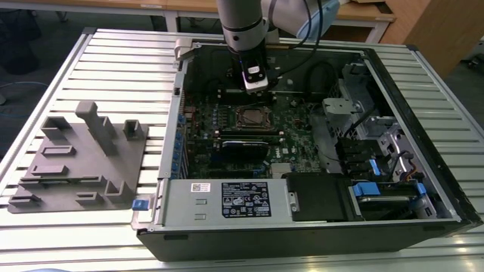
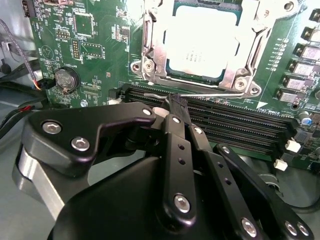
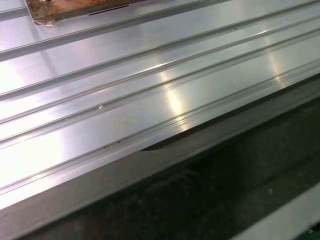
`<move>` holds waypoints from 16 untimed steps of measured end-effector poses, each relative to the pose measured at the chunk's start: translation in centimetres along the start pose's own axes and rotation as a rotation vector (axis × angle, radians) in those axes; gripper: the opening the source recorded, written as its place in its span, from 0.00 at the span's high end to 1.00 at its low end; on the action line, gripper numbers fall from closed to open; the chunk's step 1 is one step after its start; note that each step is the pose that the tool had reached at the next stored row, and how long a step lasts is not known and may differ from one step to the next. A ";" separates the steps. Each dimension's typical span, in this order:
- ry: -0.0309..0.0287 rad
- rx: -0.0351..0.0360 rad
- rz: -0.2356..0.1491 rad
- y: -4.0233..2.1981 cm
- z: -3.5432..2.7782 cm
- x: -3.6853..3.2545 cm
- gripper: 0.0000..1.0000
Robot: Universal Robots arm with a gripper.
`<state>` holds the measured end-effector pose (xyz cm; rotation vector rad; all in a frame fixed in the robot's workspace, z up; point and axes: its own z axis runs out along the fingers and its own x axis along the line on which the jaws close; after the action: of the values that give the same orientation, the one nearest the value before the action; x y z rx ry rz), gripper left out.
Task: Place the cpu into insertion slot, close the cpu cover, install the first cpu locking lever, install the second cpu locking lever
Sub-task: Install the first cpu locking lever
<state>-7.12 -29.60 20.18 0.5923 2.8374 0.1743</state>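
In the second wrist view the cpu [image 2: 200, 40] lies flat in the insertion slot [image 2: 243, 82], its pale metal top facing up. The silvery cpu cover [image 2: 150, 55] is folded down around the chip's edge. A thin wire locking lever [image 2: 210, 93] runs along the socket's side nearest my gripper. My gripper [image 2: 175, 106] hovers just beside that lever, over the memory slots, with its black fingers [image 2: 178, 102] pressed together and nothing visibly between them. In the exterior view the gripper [image 1: 255, 86] hangs inside the open case, a little beyond the socket [image 1: 250, 117].
Long black memory slots [image 2: 235, 122] and a coin battery [image 2: 65, 78] lie near the fingers. The case wall [image 1: 170, 136], power supply [image 1: 226, 199] and drive bays [image 1: 378, 147] ring the board. A grey fixture block [image 1: 83, 158] sits on the slatted table [image 3: 125, 100] at the exterior view's left.
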 end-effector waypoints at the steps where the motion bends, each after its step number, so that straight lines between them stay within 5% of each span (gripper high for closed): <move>1: -0.0001 0.0000 0.000 0.01 0.01 0.01 0.89; 16: -0.0027 -0.0038 -0.020 -0.07 0.28 0.12 0.89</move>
<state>-7.17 -29.60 19.87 0.5632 2.8386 0.1752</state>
